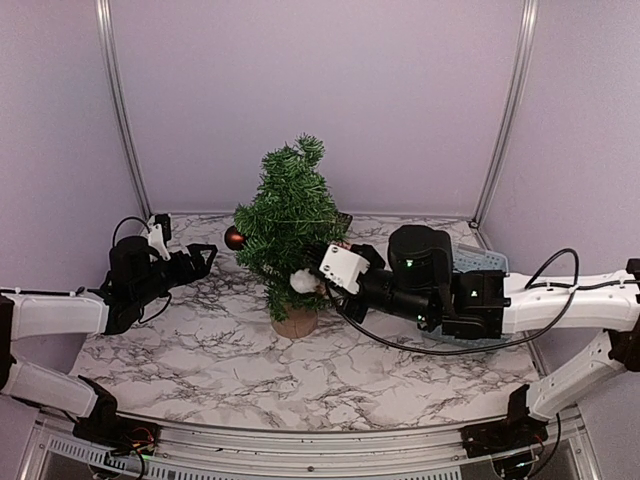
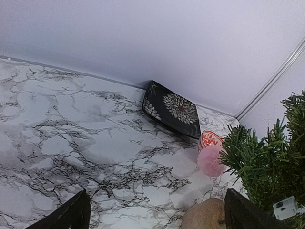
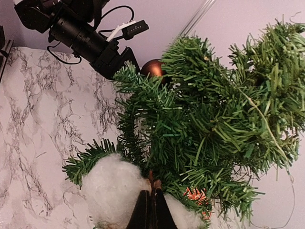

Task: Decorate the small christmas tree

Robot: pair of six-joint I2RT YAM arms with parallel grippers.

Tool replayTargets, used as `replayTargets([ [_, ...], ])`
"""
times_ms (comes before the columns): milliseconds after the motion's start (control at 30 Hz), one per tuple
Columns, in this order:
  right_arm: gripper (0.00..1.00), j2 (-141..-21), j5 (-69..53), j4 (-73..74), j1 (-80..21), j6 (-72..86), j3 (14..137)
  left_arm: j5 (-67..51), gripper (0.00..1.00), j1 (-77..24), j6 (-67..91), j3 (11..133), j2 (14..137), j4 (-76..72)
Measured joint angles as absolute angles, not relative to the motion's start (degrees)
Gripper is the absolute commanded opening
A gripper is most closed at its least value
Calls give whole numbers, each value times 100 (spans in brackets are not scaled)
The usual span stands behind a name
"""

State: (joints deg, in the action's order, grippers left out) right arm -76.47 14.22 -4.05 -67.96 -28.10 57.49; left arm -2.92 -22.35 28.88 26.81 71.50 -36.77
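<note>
Two robot arms lay stretched over a white marbled table (image 1: 180, 350). The small christmas tree (image 1: 290, 215) stood upright at the centre of the overhead view on a round tan base (image 1: 297, 322).

At the left of that view, the left claw (image 1: 203, 258) was spread wide and held nothing. It pointed at the tree from a short way off. A dark red ball (image 1: 235, 238) hung at the tree's left edge.

From the right, the right claw (image 1: 318, 283) was clenched shut. Its tips were pushed into a tuft of white fluff (image 1: 303, 281) low on the tree, just above the base. In the right wrist view the closed dark fingers (image 3: 151, 212) rose from the bottom centre with fluff on both sides. Whether they pinched any of it could not be told.

In the left wrist view, the left claw's fingers (image 2: 71, 214) sat in the lower corners with table and part of the tree's tan base between them. A black dish with a flower pattern (image 2: 172, 109) rested at the foot of the back wall, near the centre. A pink pompom (image 2: 209, 161) lay just beside the tree's branches at the right.

A pale basket (image 1: 478, 258) stood behind the right arm in the overhead view.
</note>
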Motion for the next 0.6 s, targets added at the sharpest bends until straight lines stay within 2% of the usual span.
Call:
replayTargets([
  [600,0,-8746,1695,-1037,-6523,-3177,5774,-294,99,-2235,2818,2644,7129,-3675],
])
